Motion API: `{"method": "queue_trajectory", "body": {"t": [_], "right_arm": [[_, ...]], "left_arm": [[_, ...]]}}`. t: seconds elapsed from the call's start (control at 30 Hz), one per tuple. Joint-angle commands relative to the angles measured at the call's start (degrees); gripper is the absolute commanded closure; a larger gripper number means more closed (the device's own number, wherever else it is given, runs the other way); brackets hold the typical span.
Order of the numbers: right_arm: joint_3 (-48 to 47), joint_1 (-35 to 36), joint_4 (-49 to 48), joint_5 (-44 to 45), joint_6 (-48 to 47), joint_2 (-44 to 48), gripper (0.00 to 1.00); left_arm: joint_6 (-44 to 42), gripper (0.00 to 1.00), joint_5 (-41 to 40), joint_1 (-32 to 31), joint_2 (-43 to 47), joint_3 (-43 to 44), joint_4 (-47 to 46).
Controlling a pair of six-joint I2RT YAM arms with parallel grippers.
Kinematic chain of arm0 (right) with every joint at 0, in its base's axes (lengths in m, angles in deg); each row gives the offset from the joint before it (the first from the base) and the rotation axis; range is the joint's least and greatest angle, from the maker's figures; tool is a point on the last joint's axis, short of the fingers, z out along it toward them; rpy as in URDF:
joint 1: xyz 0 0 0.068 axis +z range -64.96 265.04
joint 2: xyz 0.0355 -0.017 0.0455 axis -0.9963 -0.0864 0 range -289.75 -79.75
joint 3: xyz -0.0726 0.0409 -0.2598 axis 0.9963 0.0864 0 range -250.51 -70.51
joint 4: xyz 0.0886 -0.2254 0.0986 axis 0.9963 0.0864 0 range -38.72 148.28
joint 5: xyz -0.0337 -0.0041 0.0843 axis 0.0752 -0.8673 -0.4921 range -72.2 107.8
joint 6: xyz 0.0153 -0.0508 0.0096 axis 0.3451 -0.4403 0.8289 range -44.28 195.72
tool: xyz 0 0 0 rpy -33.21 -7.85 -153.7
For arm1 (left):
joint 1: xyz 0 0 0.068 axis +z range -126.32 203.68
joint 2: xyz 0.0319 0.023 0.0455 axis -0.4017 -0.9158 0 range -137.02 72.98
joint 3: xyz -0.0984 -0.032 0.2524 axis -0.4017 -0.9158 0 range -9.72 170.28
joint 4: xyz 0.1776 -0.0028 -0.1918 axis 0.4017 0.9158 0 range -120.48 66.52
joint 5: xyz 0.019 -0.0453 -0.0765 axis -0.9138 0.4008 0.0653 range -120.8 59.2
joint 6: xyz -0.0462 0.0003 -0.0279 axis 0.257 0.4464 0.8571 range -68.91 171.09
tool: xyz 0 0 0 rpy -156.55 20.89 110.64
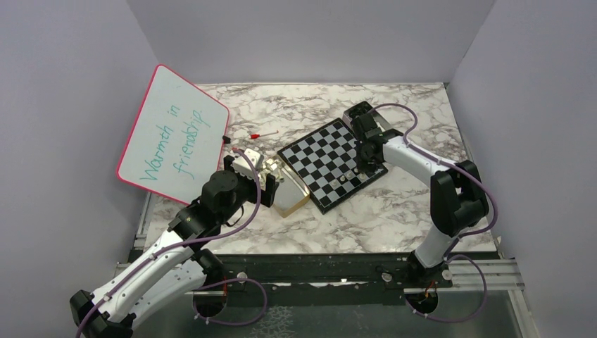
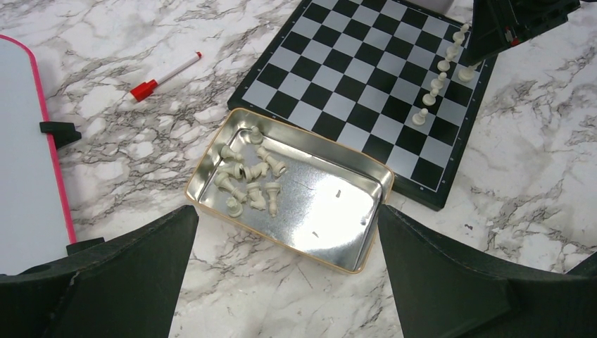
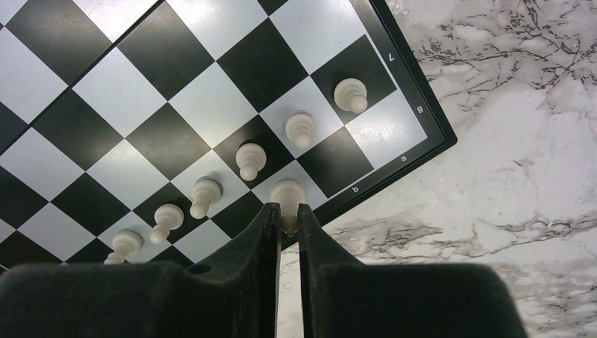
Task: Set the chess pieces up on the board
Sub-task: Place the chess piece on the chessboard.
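- Grey walls close in a marble table (image 1: 394, 218).
- The board (image 3: 176, 91) lies skewed on it, right of centre, with a row of pawns (image 3: 250, 158) standing one rank in from its right edge.
- One pale piece (image 3: 287, 193) stands on an edge-rank square just behind that row.
- The right gripper (image 3: 285, 215) has its fingers drawn close against this piece, apparently pinching it.
- If one finger drags as they part, the piece may topple into the nearest pawn or off the rim beside it.
- The left gripper (image 2: 287, 218), spread wide, hovers over the tin (image 2: 331, 211). Its loose pieces (image 2: 246, 179) lie heaped, so a grab could catch two.
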Motion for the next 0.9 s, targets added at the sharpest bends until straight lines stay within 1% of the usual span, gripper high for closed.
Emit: {"method": "queue_trajectory", "body": {"t": [0.0, 0.23, 0.77, 0.87], "right_arm": [[-1.5, -0.5, 2.6, 0.8, -0.3, -1.9, 0.82], [-2.1, -0.4, 3.0, 1.0, -0.1, -2.0, 0.78], [-3.5, -0.4, 3.3, -0.1, 0.2, -1.9, 0.74], [-3.7, -0.4, 3.3, -0.4, 0.3, -1.4, 0.71]], "left_arm": [[-0.6, 0.01, -1.4, -0.1, 0.7, -0.5, -0.7], [-1.1, 0.01, -0.7, -0.1, 0.9, -0.8, -1.2], [-1.6, 0.01, 0.6, 0.0, 0.9, -0.9, -1.4], [-1.6, 0.01, 0.9, -0.1, 0.9, -0.8, -1.4]]}}
